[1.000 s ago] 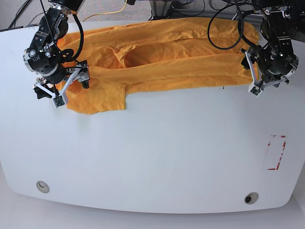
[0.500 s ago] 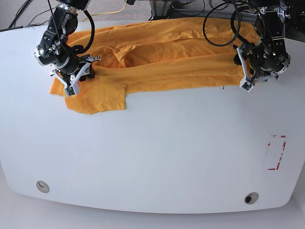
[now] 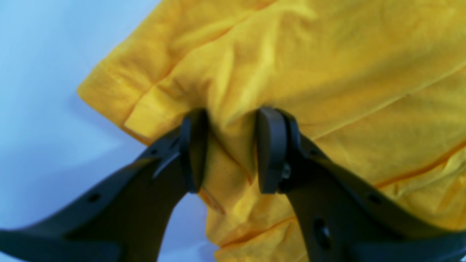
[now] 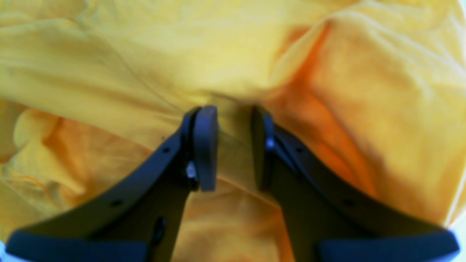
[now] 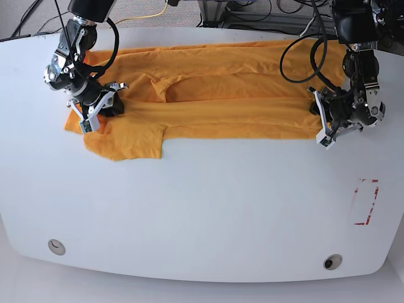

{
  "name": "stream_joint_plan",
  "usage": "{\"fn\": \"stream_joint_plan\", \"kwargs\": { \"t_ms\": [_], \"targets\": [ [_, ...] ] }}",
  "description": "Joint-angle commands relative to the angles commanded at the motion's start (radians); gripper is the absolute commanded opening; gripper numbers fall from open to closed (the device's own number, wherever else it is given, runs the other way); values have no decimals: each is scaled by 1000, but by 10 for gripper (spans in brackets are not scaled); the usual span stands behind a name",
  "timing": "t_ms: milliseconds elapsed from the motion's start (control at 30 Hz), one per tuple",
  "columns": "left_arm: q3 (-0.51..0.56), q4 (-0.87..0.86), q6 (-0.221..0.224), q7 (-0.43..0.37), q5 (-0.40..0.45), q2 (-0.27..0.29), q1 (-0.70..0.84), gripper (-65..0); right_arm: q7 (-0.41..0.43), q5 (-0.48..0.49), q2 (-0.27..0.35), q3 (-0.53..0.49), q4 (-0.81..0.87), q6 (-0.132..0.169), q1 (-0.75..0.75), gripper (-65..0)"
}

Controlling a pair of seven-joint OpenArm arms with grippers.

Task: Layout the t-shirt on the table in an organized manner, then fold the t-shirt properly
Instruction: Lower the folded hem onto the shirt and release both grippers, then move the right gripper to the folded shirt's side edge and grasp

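Note:
The orange-yellow t-shirt [image 5: 221, 95] lies spread sideways across the back of the white table [image 5: 208, 202], one sleeve pointing toward the front at the left. My left gripper [image 5: 320, 125] is down on the shirt's right end, near its front corner. In the left wrist view [image 3: 229, 145] its pads pinch a raised fold of cloth [image 3: 327, 72]. My right gripper [image 5: 93, 113] is down on the shirt's left end by the sleeve. In the right wrist view [image 4: 233, 145] its pads close on a ridge of fabric [image 4: 145, 54]. The script is hidden.
A red-marked rectangle [image 5: 366, 202] is at the table's right. Two round grommet holes [image 5: 57, 246] [image 5: 332, 261] sit near the front edge. Cables [image 5: 145, 16] lie behind the table's back edge.
Both grippers came down from open above the shirt's ends and closed on the cloth. The shirt's front edge now lies straighter and its ends have shifted.

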Motion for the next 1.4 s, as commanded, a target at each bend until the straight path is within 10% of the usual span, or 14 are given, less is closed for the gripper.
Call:
{"fn": "stream_joint_plan", "kwargs": {
  "t_ms": [667,933,1033,1400],
  "targets": [
    [114,-44,0,0,0,0,-101,-447,-147,-6,-2,0,255,0,127,-479],
    [112,-48,0,0,0,0,-100,-447,-175,-32,3,2,190,0,264,-144],
    [112,-46,0,0,0,0,-100,-447,-127,-77,25,3,91,0,324,-54],
    [112,-44,0,0,0,0,-100,-447,140,-153,106,2,-399,0,462,-54]
  ]
}}
